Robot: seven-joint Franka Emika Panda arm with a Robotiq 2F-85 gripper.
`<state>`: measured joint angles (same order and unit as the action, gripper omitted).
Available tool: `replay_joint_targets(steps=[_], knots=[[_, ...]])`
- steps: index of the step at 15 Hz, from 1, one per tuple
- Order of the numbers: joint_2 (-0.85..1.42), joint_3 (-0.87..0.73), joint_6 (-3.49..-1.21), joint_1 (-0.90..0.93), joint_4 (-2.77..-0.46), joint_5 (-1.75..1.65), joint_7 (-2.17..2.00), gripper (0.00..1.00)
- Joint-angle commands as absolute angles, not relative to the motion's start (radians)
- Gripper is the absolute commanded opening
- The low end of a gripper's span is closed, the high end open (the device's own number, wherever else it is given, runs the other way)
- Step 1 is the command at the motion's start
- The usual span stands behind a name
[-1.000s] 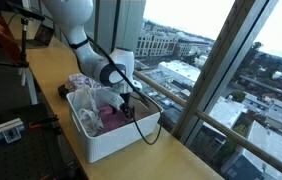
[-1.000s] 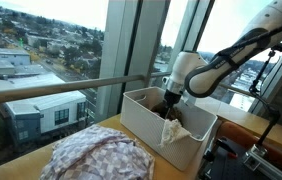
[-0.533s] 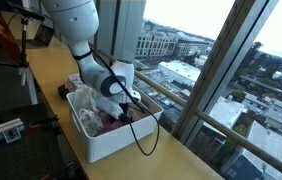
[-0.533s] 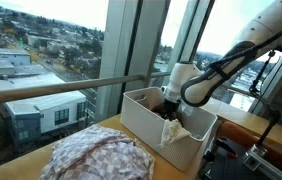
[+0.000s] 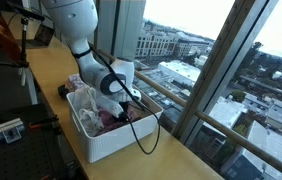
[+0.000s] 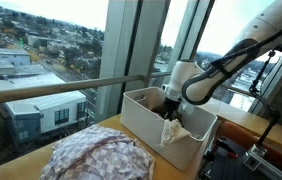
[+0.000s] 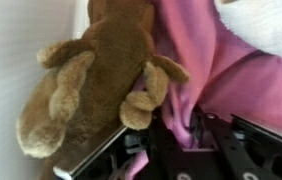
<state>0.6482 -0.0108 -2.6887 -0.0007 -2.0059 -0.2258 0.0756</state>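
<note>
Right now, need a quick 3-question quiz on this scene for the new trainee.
1. True or false: the pincer is down inside the bin.
2. In the wrist view, what lies right against the brown plush toy? A: a green towel. B: a pink cloth. C: a black bag.
3. Short answer: what lies on the table outside the bin?

Key
1. True.
2. B, the pink cloth.
3. A patterned cloth heap.
</note>
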Motion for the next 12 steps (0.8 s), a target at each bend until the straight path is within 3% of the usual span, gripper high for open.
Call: replay_joint_targets(steps=[1,12], knots=[[0.567,-0.002,-2.706,-0.001,-2.071,-0.202,0.095,0.01],[0.121,0.085,-2.638,0.043,-2.211,-0.151,0.101,0.03]])
